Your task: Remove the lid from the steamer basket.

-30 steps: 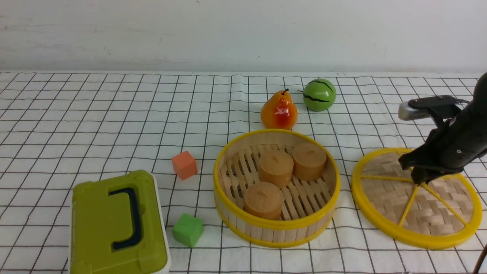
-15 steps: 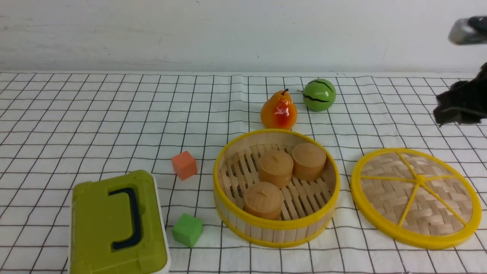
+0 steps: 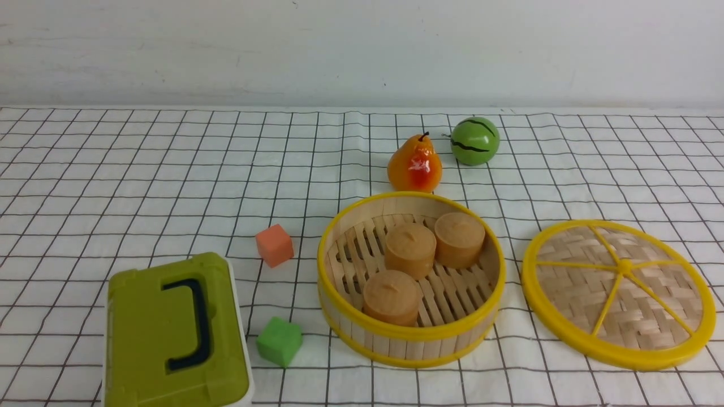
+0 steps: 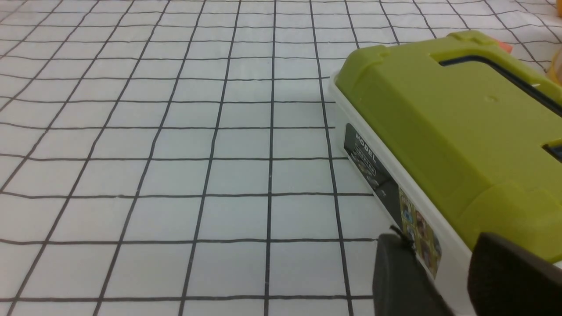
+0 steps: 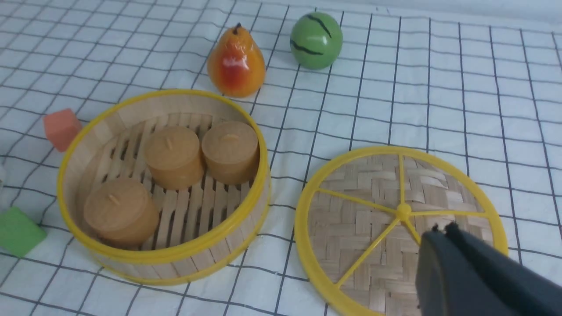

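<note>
On box side label: "MODEL", rest illegible; R claw shut, L claw open a bit.

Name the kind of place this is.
Probably a robot test bench: a grid-lined tabletop, plain blocks, namely an orange and a green one, and a glossy pear that looks artificial.

Free desk lies between basket and lid; pear blocks the basket's far side.
</note>
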Robot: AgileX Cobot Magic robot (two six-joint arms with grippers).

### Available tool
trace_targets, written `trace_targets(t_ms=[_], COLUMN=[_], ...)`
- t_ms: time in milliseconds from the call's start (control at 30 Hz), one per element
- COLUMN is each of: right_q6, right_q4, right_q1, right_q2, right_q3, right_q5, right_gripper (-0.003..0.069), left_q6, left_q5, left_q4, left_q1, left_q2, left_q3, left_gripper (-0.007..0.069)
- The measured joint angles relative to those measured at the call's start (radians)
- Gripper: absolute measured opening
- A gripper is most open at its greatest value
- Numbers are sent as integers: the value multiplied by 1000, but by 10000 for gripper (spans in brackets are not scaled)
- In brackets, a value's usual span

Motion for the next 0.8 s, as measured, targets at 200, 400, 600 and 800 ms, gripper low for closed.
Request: trace_targets(t_ms=[200,400,600,800], right_q6=[0,9,11,11], right_q4=[0,1,1,1], right_q1=[0,0,0,0], right_q2=[-105,-110,-110,-110], right_q3=[50,65,66,66], right_q5=[16,42,43,43], right_gripper=[-22,-18,-16,-16], left_q6=[0,0,0,0], left_q5=[0,0,0,0], left_q4=[0,0,0,0], left_q1=[0,0,0,0], left_q2=[0,0,0,0], left_q3=[0,0,0,0], left_gripper=[239,239,239,239])
